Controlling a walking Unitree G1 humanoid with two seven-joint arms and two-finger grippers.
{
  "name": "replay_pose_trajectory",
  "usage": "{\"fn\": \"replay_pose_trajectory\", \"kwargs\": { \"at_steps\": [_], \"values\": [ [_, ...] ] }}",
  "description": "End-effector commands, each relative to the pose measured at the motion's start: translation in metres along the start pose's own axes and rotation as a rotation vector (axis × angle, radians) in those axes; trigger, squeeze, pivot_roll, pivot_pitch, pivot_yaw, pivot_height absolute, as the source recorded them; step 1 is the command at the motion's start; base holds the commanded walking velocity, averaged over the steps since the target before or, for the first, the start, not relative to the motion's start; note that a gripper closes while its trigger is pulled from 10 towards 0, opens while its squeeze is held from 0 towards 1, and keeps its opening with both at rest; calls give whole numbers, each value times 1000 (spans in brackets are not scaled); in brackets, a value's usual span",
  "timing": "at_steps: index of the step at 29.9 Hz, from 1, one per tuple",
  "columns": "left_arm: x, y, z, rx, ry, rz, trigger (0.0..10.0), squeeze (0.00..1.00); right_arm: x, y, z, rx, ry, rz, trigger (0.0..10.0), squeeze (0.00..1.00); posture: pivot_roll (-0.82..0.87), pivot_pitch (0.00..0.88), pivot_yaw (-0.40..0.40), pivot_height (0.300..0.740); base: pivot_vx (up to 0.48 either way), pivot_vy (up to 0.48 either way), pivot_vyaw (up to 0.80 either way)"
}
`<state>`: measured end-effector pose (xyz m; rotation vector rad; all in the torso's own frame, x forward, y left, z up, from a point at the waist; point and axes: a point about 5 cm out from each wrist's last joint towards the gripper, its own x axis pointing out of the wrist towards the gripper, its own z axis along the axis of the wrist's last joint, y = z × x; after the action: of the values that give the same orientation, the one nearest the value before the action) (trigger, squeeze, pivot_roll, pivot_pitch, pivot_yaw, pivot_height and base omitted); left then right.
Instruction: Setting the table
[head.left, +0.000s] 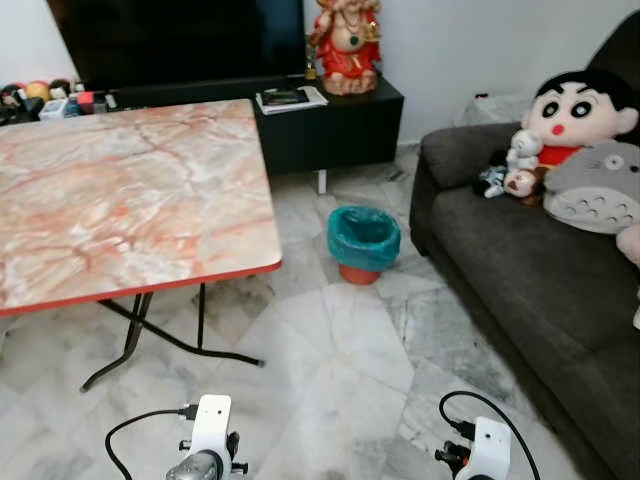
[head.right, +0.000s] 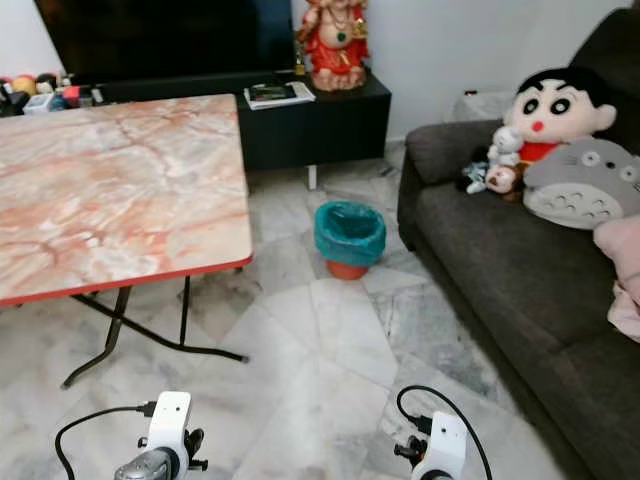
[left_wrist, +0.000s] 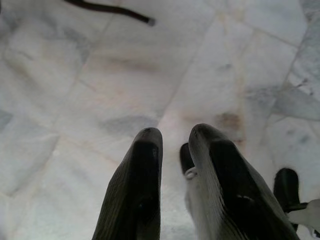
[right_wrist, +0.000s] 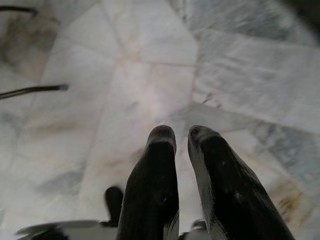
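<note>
Table (head.left: 130, 190) is standing on the floor (head.left: 340, 350); left gripper (left_wrist: 175, 145) and right gripper (right_wrist: 182, 137) are hanging low, fingers nearly closed, holding nothing.

worktop: pink marble-pattern folding worktop (head.left: 130, 190) at left | behind it: black tv cabinet (head.left: 330, 125) carrying red statue (head.left: 347, 45) | right: dark grey sofa (head.left: 520, 260) with plush toys (head.left: 575, 140) | between worktop and sofa: teal-lined bin (head.left: 363, 243) on marble floor (head.left: 340, 370)

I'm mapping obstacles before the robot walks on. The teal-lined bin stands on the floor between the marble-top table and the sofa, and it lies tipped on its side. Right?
Not quite. The bin stands upright on the floor, its open mouth facing up, as the left eye view shows. It is indeed between the table and the sofa.
</note>
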<state>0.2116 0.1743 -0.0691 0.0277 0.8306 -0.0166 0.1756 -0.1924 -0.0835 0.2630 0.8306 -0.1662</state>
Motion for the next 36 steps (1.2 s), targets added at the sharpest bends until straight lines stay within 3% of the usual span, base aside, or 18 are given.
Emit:
{"fn": "replay_pose_trajectory", "kwargs": {
  "at_steps": [1,17,22,26,36],
  "values": [
    [0,6,-1,1,8,19,10000,0,0,3,-2,-2,14,10,10000,0,-34,0,25,740,0,431,0],
    [-1,4,-3,12,13,11,10000,0,0,3,-2,-24,16,21,10000,0,-37,0,26,740,0,434,0],
    [-1,4,-2,17,12,10,10000,0,0,3,-4,-96,24,12,10000,0,-29,0,23,740,0,435,160],
    [-1,4,-1,16,10,12,10000,0,0,2,-4,-43,31,1,10000,0,-23,0,19,740,0,434,400],
    [-1,6,-1,-2,8,27,10000,0,1,7,-2,-60,25,17,10000,0,-13,0,21,740,0,435,0]
  ]
}}
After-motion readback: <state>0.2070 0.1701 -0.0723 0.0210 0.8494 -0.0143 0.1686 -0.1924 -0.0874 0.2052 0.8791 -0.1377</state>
